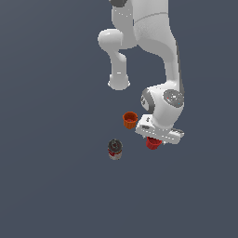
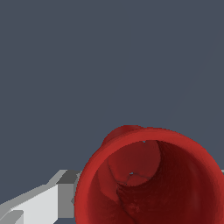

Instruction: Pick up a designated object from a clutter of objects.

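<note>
**Tool down over the red cup: the grasp is the step in hand**

You have the white arm's tool (image 1: 155, 141) lowered onto the small bright red ribbed cup (image 1: 152, 143), which sits on the dark grey tabletop (image 1: 56, 186) directly under the white hand, only its lower part peeking out below. In the wrist view the red cup (image 2: 148, 179) fills the near field, mouth toward the camera, with one pale grey finger (image 2: 39, 203) just beside its rim. I judge this as the moment of seizing, but you cannot tell from either view whether the tool has closed on the cup or merely straddles it (the other finger is hidden).

Your next move, as I read it, calls for a firm squeeze across the rim, then a straight lift, keeping clear of the neighbour.

Count: one red cup; one small orange tapered cup (image 1: 129, 119) near it, apart; one grey can with a red label (image 1: 115, 149), well apart. No dark block is visible.
</note>
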Motion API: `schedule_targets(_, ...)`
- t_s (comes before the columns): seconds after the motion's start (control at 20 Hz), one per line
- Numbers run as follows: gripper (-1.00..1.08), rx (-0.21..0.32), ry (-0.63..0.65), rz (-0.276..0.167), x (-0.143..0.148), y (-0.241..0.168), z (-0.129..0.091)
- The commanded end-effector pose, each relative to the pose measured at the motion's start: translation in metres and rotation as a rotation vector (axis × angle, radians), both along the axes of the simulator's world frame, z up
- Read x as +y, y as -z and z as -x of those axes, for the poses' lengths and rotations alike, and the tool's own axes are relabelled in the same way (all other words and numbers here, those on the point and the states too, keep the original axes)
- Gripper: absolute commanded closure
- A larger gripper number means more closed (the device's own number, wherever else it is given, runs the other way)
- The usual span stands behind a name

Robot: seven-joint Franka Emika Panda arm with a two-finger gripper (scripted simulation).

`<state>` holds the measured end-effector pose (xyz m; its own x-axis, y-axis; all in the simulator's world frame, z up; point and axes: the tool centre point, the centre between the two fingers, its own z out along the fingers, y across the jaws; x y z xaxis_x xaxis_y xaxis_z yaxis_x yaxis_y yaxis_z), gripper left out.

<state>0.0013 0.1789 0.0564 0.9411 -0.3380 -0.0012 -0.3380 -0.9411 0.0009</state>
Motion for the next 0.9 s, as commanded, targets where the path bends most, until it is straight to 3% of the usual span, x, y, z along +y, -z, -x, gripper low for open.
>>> schedule_targets(0.0, -0.92, -0.001, 0.001, 0.000, 0.0001, 0.0068, -0.0006)
schedule_targets(0.15, -0.92, -0.001, 0.001, 0.000, 0.0004, 0.0091, -0.0010)
schedule_targets(0.2, 1.08, -0.001, 0.001, 0.000, 0.0004, 0.0091, -0.0010)
schedule_targets(0.85, 1.08, -0.002, 0.000, -0.001, 0.0011, 0.0061, -0.0004)
